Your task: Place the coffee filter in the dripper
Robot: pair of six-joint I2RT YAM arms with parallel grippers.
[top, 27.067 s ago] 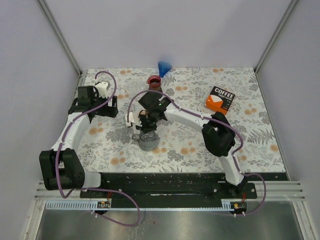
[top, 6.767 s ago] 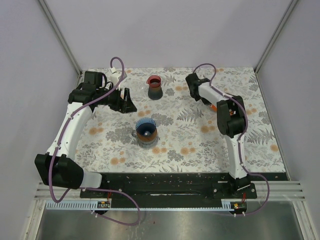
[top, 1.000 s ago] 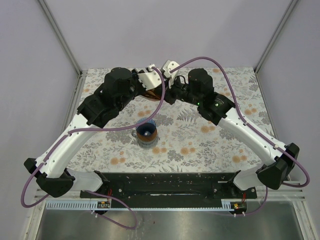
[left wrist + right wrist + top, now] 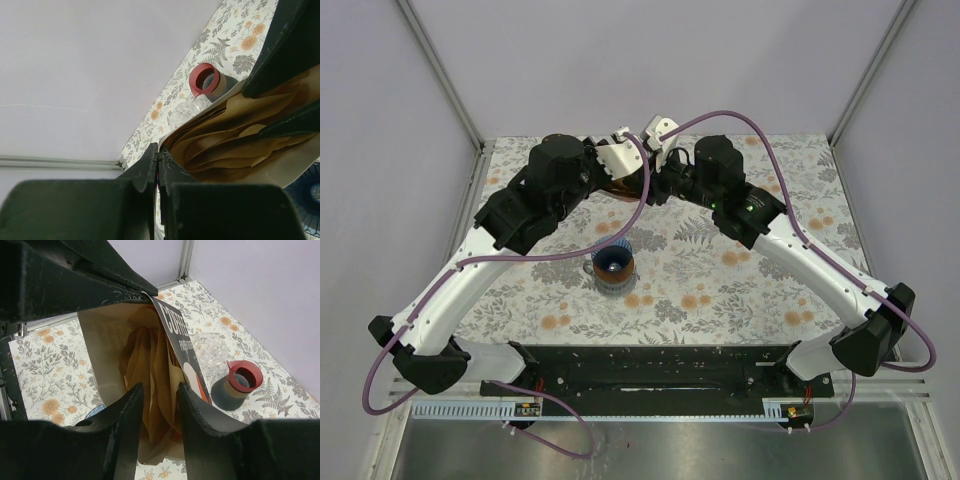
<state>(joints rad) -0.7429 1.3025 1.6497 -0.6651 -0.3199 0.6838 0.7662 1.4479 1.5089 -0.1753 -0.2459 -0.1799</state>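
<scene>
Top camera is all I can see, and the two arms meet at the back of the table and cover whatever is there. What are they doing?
Observer: The left hand is pinched shut on the edge of an open coffee box.
Visitor: What's in the box?
Observer: Brown paper filters, standing in a bunch.
Visitor: And the other hand?
Observer: The right hand is open and points into the box mouth, with filters showing between its fingers.
</scene>
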